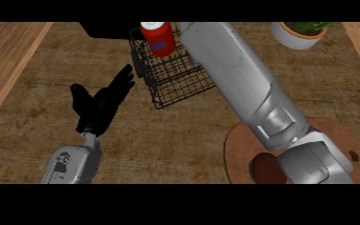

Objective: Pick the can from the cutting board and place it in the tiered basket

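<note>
- The left hand (102, 102) rests over the counter (175, 143) at about 9 o'clock from the picture's middle. Its fingers are straight and a little spread, pointing toward 1 o'clock, and they hold nothing.
- The can (158, 38), red with a blue mark, stands upright at the basket's top edge, at about 12 o'clock. It seems to be inside the wire basket (175, 78) or at its rim; I cannot tell which.
- From the left fingertips, the can is at 1 o'clock and clearly apart.
- I judge the can as light, stiff and smooth, so it may slip. The round side wall at middle height is the best place to hold it.
- The right forearm (243, 83) crosses the view from 5 o'clock up to 12 o'clock, just beside the can. Its hand is not visible, so I cannot tell the state of its fingers.
- The round cutting board (243, 148) lies at 5 o'clock, with no can on the part that shows.
</note>
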`<state>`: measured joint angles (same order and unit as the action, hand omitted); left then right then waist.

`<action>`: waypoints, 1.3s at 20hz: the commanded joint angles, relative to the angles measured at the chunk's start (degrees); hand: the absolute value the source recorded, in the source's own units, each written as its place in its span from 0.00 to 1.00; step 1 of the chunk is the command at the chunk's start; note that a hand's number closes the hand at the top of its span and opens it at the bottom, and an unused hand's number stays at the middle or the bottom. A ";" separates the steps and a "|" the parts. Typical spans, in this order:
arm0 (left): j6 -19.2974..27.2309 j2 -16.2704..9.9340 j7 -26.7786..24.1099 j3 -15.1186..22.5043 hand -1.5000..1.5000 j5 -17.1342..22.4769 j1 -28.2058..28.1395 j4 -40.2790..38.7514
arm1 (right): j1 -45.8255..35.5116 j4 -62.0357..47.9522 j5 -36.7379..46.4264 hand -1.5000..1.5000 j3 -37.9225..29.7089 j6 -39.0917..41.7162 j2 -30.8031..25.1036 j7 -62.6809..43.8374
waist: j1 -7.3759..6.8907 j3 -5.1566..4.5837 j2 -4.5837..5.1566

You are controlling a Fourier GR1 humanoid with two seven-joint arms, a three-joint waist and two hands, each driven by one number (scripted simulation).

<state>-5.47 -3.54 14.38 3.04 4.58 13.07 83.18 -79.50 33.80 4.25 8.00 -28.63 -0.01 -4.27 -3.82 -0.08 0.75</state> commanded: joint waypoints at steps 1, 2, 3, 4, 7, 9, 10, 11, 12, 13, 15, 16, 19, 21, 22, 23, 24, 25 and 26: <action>1.28 0.93 -0.69 0.73 0.50 -1.42 -0.87 -0.78 | -0.27 -0.46 -3.70 0.00 -2.17 -7.39 0.01 -0.61 | 1.44 0.03 -0.33; 1.34 0.46 -0.93 -0.17 0.50 -0.87 -1.85 0.05 | -2.53 -0.85 -3.41 0.00 -5.79 -5.97 -0.79 -3.82 | 2.42 0.05 -0.56; 1.23 -0.27 0.11 -1.29 0.50 0.29 -2.66 2.30 | 0.19 -1.63 -3.85 0.00 -6.47 -5.99 -0.87 -1.42 | 2.23 0.07 -0.52; -0.66 -2.24 -1.29 -3.12 0.50 1.27 -2.37 0.10 | 1.15 -1.23 -3.05 0.00 -6.27 -6.83 -2.07 -1.33 | 2.83 0.05 -0.54; 0.37 -0.56 -4.51 -1.58 0.50 -0.66 -3.97 -1.32 | 1.46 1.11 -3.16 0.00 -6.44 -0.42 -9.72 -6.68 | 3.93 0.06 -0.83; 0.29 -1.88 -0.62 -1.82 0.50 -0.02 -5.00 2.90 | 8.69 6.12 -3.17 0.00 -4.98 3.52 -12.51 -6.08 | 4.92 0.13 -1.42; 1.24 -1.02 -0.98 -3.34 0.50 0.82 -3.04 0.29 | 9.39 7.41 -3.54 0.00 -5.04 6.52 -14.35 -6.37 | 4.94 0.10 -1.19; 0.00 -1.65 1.24 -2.68 0.50 1.83 -4.88 4.00 | 12.50 10.46 -4.66 0.00 -5.11 9.35 -15.68 -5.90 | 5.07 0.14 -1.44; -0.17 -2.82 -0.72 -3.64 0.50 1.07 -5.36 1.80 | 14.57 13.59 -5.53 0.00 -4.68 13.16 -17.54 -5.74 | 5.87 0.14 -1.59; -0.50 -2.93 -2.02 -4.78 0.50 1.72 -4.26 -0.30 | 16.04 13.82 -6.31 0.00 -5.16 16.47 -20.06 -5.75 | 5.87 0.11 -1.34; 1.47 -0.25 -2.80 -2.38 0.50 -0.05 -6.01 0.72 | 19.91 17.65 -8.39 0.00 -6.05 22.73 -24.68 -4.33 | 6.15 0.13 -1.47; -0.95 -3.04 -2.33 -4.38 0.50 1.56 -4.08 0.31 | 21.39 18.42 -8.92 0.00 -6.14 25.35 -26.17 -4.41 | 5.72 0.11 -1.27; 2.27 -0.92 -0.55 -2.43 0.50 -0.80 -3.95 2.18 | 27.72 23.35 -12.58 0.00 -9.06 32.47 -32.34 -2.38 | 5.68 0.13 -1.20; 1.96 -0.66 1.31 -3.02 0.50 0.66 -2.91 2.05 | 31.94 25.06 -14.51 0.00 -11.08 36.95 -36.58 -0.97 | 5.66 0.12 -1.10; 1.00 -1.13 0.33 -2.79 0.50 0.98 -4.91 3.97 | 34.35 26.77 -16.31 0.00 -12.08 40.18 -38.58 -1.12 | 5.66 0.12 -1.25; -0.43 -2.90 -3.20 -3.79 0.50 0.61 -8.30 2.54 | 34.58 27.72 -18.49 0.00 -14.45 42.24 -41.56 -2.98 | 5.73 0.09 -1.30; 1.32 -1.12 -0.25 -2.59 0.50 -0.12 -3.68 2.13 | 37.56 30.27 -18.67 0.00 -14.70 41.73 -40.48 -3.18 | 5.22 0.09 -1.08; 0.15 -1.67 -0.26 -2.62 0.50 0.42 -4.49 1.96 | 37.06 29.69 -20.51 0.00 -17.65 43.41 -43.77 -3.79 | 5.17 0.09 -1.07; 1.07 -0.86 1.19 -1.59 0.50 -0.11 -4.44 4.27 | 38.32 27.26 -19.88 0.00 -18.35 45.54 -44.71 -0.47 | 4.42 0.10 -0.90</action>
<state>-4.61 -4.90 14.11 0.52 4.78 8.20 86.00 -45.96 60.12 -12.64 -5.93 10.43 -38.87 -6.80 1.45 0.02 -0.40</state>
